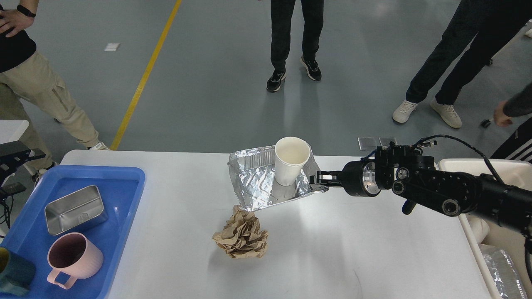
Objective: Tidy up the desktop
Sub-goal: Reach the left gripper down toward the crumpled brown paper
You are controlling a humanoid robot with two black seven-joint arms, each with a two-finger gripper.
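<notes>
Right tool point(316, 179) comes in from the right, fingers pinched narrow on the right rim of a crumpled foil tray point(262, 182). Tray sits tilted, near-left corner low by the surface; the gripped edge is lifted off it. White paper cup point(291, 160) stands upright inside the tray, empty, just left of the tool. Crumpled brown paper ball point(242, 235) lies on the surface just in front of the tray's near-left corner, close to touching.

The surface point(353, 249) is the white tabletop with rounded corners, filling the lower middle of the view. On its left end, a blue tray point(120, 199) holds a steel box point(74, 209), a pink mug point(72, 257) and a dark teal cup point(14, 274) cut off by the edge. Beige bin point(465, 166) beside the right end, foil inside.

Left tool: dark parts at far left edge point(12, 164), fingers not distinguishable, can't tell its state. People's legs on the grey floor behind.
</notes>
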